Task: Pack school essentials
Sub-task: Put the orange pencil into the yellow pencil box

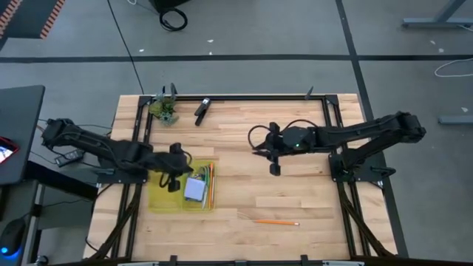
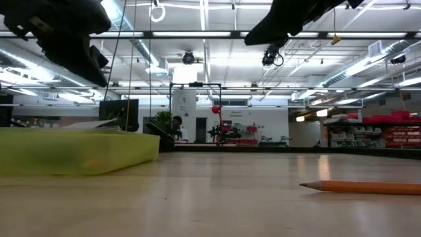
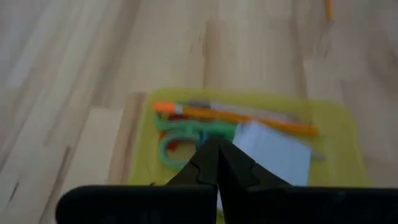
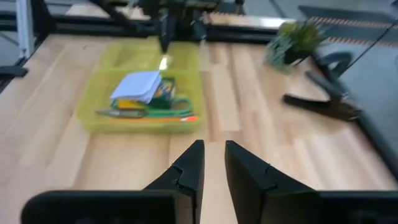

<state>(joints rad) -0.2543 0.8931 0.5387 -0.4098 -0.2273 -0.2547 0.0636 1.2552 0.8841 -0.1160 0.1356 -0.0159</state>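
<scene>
**School essentials mostly packed, one pencil left out**

School essentials lie for the most part inside the yellow tray (image 1: 159, 198), which serves as the landmark on the wooden table (image 1: 236, 148). In it show the pale blue notepad (image 1: 194, 189), orange pencils (image 1: 211, 185) along its edge toward the table's middle, and green-handled scissors (image 3: 180, 135); something yellow under the notepad may be the crayon box, though that is hard to tell. A purple pen and a red eraser cannot be made out.

Outside the tray, one orange pencil (image 1: 277, 222) lies well apart from it, toward the right arm's side and the table's near edge. By my reading, that pencil is the step not yet done.

The left gripper (image 1: 174, 179) hangs over the tray, fingers pressed together and holding nothing. The right gripper (image 1: 273, 159) hovers near the table's centre, away from the tray, its fingers slightly apart and empty.

Beyond the tray, at the table's far edge, sit a green leafy clump (image 1: 164, 108) and a black tool (image 1: 201, 109), neither for packing.
</scene>
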